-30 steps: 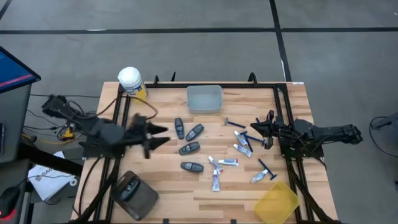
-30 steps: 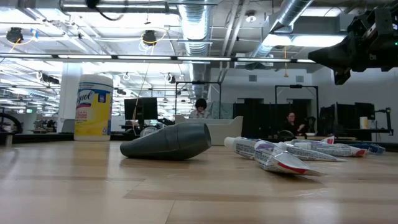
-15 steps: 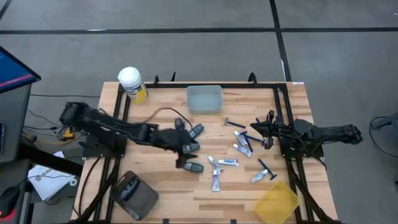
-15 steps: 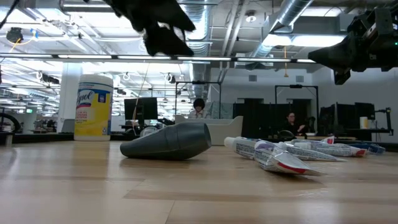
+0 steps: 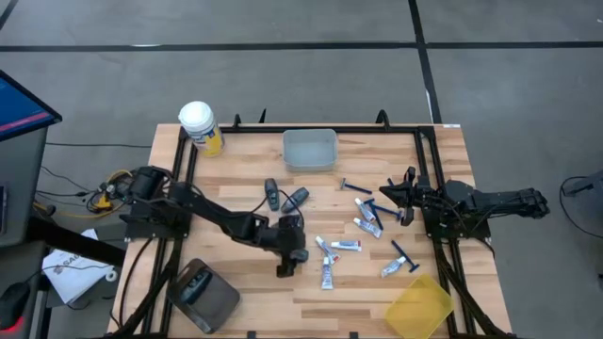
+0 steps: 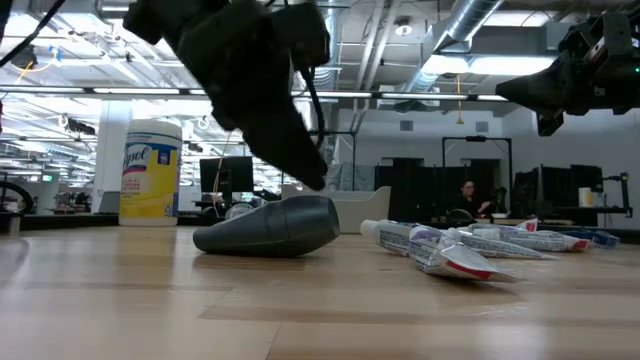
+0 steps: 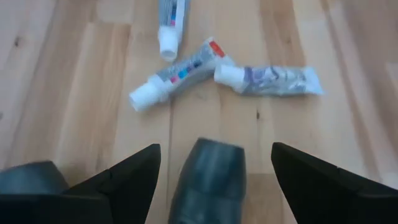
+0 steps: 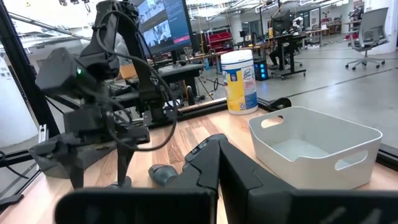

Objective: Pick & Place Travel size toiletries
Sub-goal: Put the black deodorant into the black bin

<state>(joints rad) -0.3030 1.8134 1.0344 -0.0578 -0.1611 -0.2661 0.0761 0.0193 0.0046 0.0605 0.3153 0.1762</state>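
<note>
Left wrist view shows the left gripper (image 7: pixel 211 165), fingers spread wide and empty, straddling a dark grey pod (image 7: pixel 208 180) near the table's front middle; next it should lower and close. The right gripper (image 5: pixel 396 193) waits shut near the right edge.

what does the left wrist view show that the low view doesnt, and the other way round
Only the left wrist view: the open left gripper from above, a finger on either side of a grey pod, with bare wood around the three tubes.

Only the low view: the yellow jar, the right arm raised at the far side, and a person in the room behind the table.

Both: the grey pod lying on the table, the left gripper coming down at it, and tubes beside it.
</note>
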